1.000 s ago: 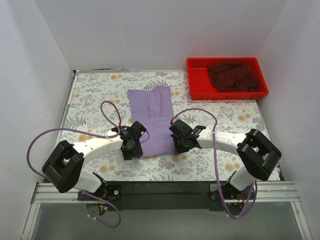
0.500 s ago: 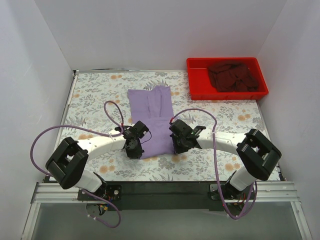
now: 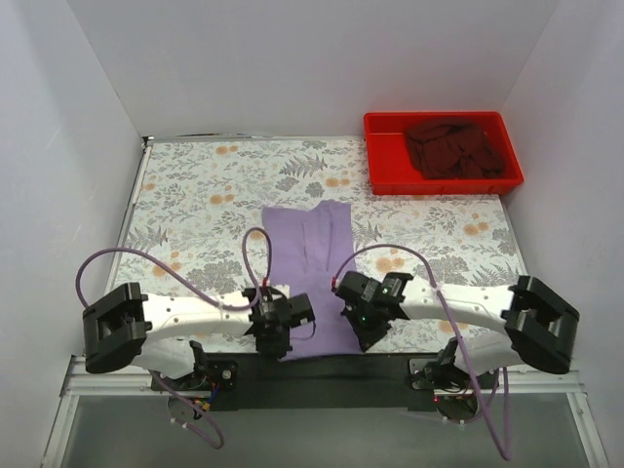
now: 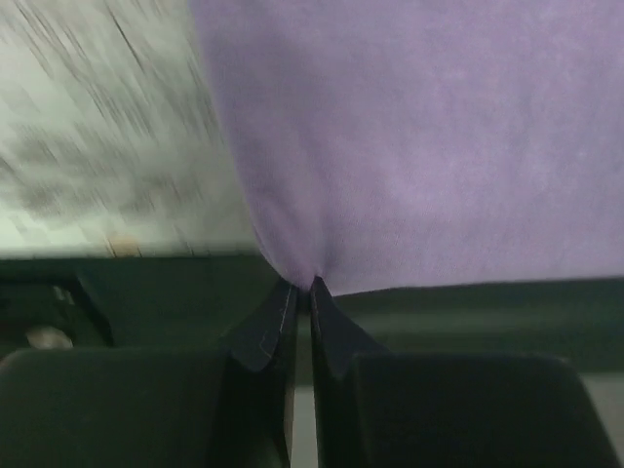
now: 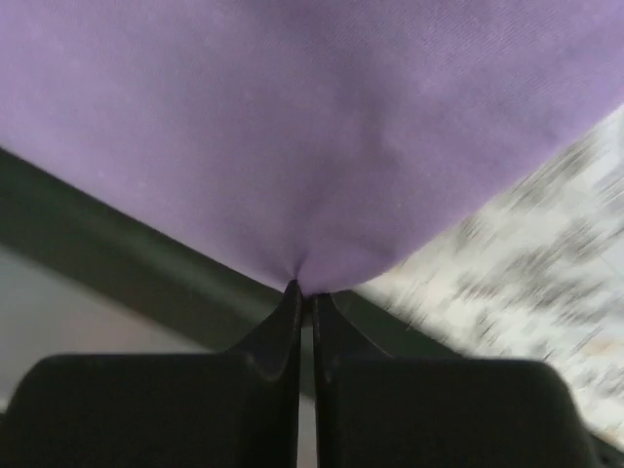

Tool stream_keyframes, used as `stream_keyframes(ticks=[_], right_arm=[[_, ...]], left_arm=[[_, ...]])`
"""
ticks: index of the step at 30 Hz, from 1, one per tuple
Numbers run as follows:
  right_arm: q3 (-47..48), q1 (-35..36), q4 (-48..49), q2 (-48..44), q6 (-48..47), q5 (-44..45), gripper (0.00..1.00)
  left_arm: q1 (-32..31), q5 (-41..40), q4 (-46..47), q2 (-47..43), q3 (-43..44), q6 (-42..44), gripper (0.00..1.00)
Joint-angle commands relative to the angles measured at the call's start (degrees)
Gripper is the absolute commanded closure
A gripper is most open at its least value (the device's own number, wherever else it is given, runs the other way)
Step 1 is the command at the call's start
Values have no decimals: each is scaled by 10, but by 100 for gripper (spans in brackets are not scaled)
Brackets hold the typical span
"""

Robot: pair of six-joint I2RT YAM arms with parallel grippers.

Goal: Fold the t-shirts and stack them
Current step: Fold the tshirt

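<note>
The pale lavender-purple cloth t-shirt (image 3: 314,258) lay flat on the worktop (image 3: 195,185), hem reaching the 6 o'clock edge. The left tool (image 4: 303,290) and right tool (image 5: 304,291) each gripped a hem corner. The dark maroon cloth t-shirt (image 3: 456,146) sat in the red plastic tray (image 3: 385,181) at 1 o'clock. Probable step: hem-to-collar fold; next, lift both corners evenly toward 12 o'clock.

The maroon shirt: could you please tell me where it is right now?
In the top view, the maroon shirt lies bunched inside the red tray at the far right corner of the table.
</note>
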Motion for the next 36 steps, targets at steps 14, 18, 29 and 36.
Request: stream_keyframes(ticks=[14, 18, 29, 36], right_arm=[[149, 59, -270, -153, 52, 58, 99], [233, -30, -271, -114, -16, 79, 99], [391, -133, -269, 16, -133, 77, 99], [475, -194, -255, 94, -194, 68, 99]], left_arm=[[-87, -28, -227, -137, 121, -160, 100], [26, -52, -199, -168, 150, -66, 100], [226, -42, -70, -105, 199, 119, 100], [325, -21, -4, -68, 212, 195, 100]])
